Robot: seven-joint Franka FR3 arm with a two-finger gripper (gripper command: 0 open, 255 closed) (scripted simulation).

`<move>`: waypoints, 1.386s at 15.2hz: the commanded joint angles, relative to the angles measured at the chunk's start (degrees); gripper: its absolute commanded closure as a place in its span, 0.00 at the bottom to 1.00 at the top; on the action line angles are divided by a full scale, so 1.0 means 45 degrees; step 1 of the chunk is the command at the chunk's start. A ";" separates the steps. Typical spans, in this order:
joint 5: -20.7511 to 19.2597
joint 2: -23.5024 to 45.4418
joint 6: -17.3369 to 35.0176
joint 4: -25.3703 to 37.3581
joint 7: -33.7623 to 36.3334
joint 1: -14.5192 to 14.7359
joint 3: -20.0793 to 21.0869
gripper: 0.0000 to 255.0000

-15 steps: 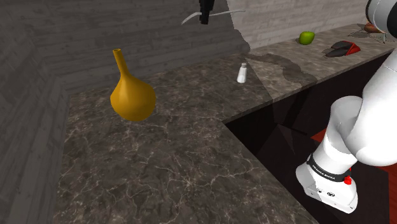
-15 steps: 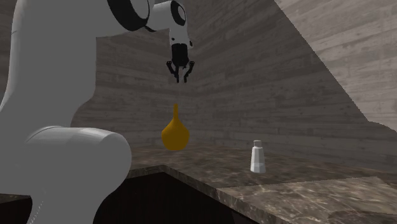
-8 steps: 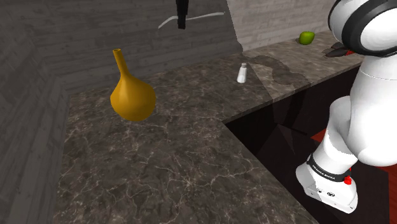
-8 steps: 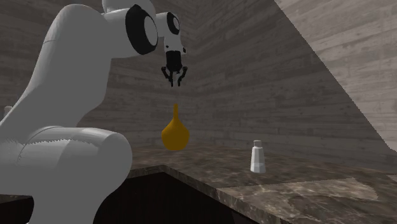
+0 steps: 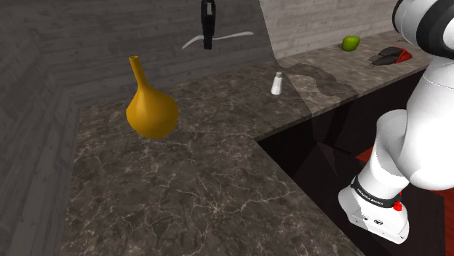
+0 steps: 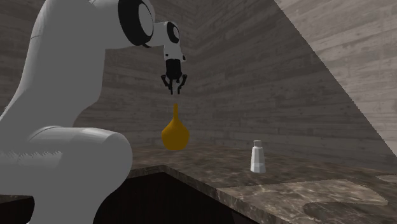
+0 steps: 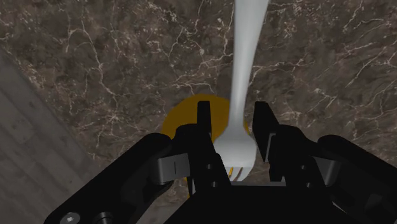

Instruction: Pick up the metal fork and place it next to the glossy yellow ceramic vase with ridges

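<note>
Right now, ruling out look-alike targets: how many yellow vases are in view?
1. The yellow vase stands on the counter near the wall, below the gripper holding the fork; none seems hidden.

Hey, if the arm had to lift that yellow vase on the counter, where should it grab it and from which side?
Probably the slim neck of the vase, coming down from above: it stands upright, and its round belly looks too wide. For now the pincer is shut on the fork.

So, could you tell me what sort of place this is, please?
Likely a kitchen: a dark marbled counter, a white shaker and green fruit on it, plus the held fork.
</note>
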 commanded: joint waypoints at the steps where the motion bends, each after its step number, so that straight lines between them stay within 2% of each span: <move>1: -0.0038 -0.0327 0.0500 -0.0816 0.0026 0.0019 0.0008 1.00; 10: -0.0135 -0.1116 0.2344 -0.3447 0.0135 0.0062 0.0038 1.00; 21: -0.0202 -0.1598 0.4364 -0.5948 0.0232 0.0075 0.0050 1.00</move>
